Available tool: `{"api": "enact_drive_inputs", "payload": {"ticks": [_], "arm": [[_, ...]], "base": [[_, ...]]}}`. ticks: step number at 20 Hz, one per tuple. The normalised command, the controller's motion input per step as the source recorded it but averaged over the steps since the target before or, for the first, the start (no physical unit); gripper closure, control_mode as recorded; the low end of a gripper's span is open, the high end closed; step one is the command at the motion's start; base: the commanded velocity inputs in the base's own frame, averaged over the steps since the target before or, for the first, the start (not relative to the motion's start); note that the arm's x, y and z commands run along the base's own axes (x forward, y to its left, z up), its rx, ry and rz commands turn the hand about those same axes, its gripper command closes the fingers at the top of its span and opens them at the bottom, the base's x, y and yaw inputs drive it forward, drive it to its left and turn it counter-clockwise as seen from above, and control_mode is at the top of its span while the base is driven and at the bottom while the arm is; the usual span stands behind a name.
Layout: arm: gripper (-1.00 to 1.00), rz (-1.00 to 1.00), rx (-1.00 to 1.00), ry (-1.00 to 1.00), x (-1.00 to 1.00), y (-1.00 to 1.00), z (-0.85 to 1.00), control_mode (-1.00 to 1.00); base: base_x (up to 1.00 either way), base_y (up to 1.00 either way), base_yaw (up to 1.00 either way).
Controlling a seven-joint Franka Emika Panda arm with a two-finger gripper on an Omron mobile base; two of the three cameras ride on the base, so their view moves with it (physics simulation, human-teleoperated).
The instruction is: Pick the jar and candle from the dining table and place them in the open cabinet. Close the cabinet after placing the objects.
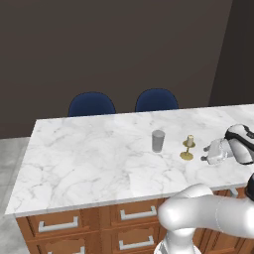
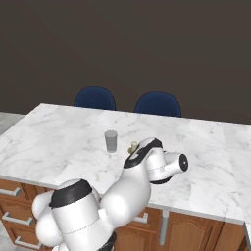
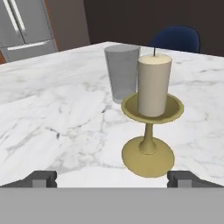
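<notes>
Cream pillar candle on its brass holder [image 3: 150,113] is sitting before the gaping, empty jaws; the grey translucent jar [image 3: 122,72] is waiting just beyond on the marble tabletop [image 3: 52,109], nothing moved yet.

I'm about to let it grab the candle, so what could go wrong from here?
The candle stands on a thin-stemmed holder, so a high or off-centre closing of the open gripper may tip it. The jar stands close behind it on the dining table, so pushing too far forward could knock it.

Cream candle [image 3: 153,85] upright on brass holder; grey jar [image 3: 121,72] upright just behind; both on marble dining table [image 1: 84,158].
</notes>
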Motion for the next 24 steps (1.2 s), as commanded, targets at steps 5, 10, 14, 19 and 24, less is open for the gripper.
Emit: {"api": "enact_drive_inputs", "payload": {"ticks": [5,10,14,19,24], "arm": [[-1.0,0.0,0.01,0.0,0.14,0.09,-0.06,-1.0],[-1.0,0.0,0.01,0.0,0.14,0.09,-0.07,-1.0],[-1.0,0.0,0.02,0.0,0.16,0.06,-0.06,-1.0],[-1.0,0.0,0.02,0.0,0.21,0.01,-0.09,-1.0],[-1.0,0.0,0.02,0.0,0.22,0.0,-0.12,-1.0]], "base": [[0.0,0.0,0.0],[0.0,0.0,0.0],[0.0,0.0,0.0],[0.0,0.0,0.0],[0.0,0.0,0.0]]}}
